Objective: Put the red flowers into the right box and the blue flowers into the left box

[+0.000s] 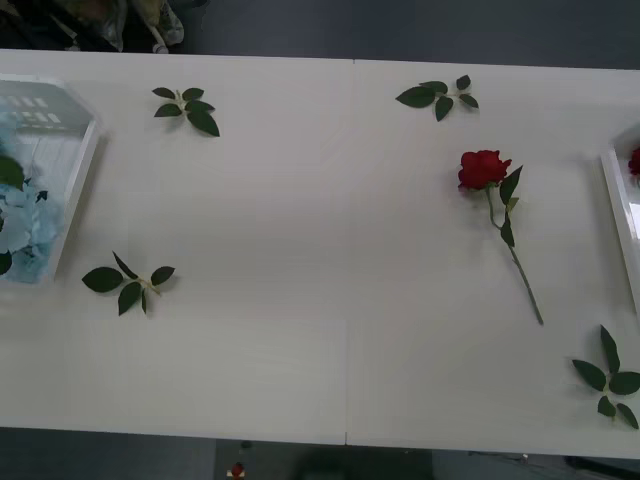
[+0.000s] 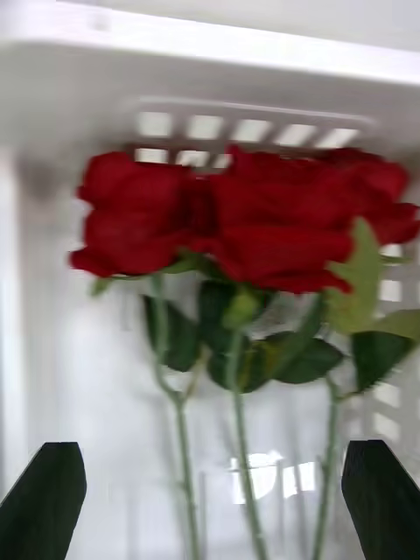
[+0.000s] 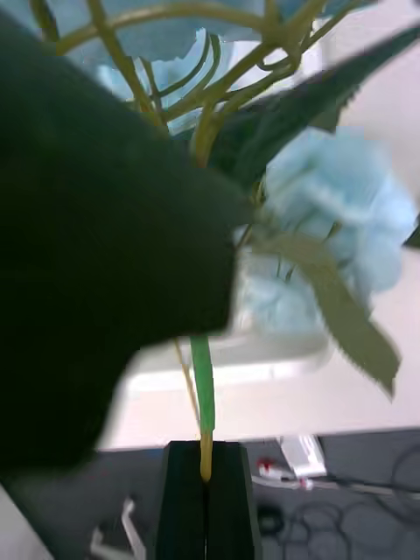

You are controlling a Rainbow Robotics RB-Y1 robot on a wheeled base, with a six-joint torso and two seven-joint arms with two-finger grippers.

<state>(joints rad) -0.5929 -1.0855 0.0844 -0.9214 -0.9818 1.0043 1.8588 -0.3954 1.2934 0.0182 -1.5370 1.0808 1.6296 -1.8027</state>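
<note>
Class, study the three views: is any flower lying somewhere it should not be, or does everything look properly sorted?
One red rose lies loose on the table, outside the right box that holds other roses. The left gripper has its jaws shut on a blue flower stem.

white table (image 1: 300,350), four leaf sprigs (image 1: 188,106)

Both claws, right claw (image 2: 210,499) and left claw (image 3: 207,503), have plain black fingers.
</note>
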